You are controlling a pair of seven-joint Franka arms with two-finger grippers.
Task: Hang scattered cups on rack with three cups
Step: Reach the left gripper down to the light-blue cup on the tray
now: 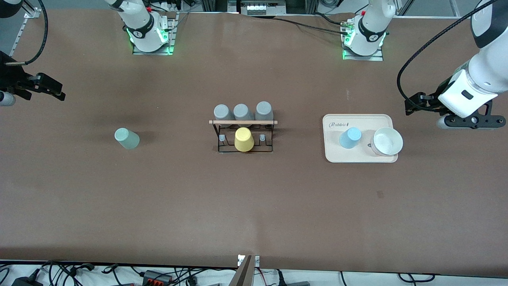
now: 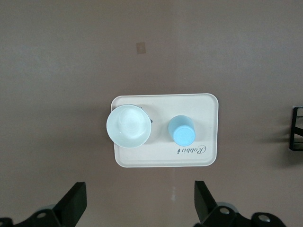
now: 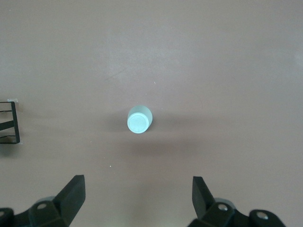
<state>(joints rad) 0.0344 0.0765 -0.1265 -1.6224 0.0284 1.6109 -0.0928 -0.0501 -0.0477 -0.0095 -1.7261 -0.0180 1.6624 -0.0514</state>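
Both arms wait high. Left gripper (image 2: 137,208), fingers apart, hangs over the cream rectangular tray (image 1: 333,153); there the light blue plastic tumbler (image 1: 350,138) stands upside down beside a white bowl (image 1: 387,141). Right gripper (image 3: 137,201), fingers apart, hangs over the table's right-arm end with the pale sage green tumbler (image 1: 126,138) alone below. The black wire rack (image 1: 244,133) at mid-table carries a yellow tumbler (image 1: 243,139) and three grey tumblers (image 1: 242,112).

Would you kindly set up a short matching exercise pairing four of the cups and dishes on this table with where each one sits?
Things:
1. light blue cup
2. sage green cup
3. yellow cup
4. white bowl

Places:
A. on a rack peg
B. bare table, toward the right arm's end
C. on the tray, beside the bowl
D. on the tray, toward the left arm's end

Pairs: 1-C, 2-B, 3-A, 4-D
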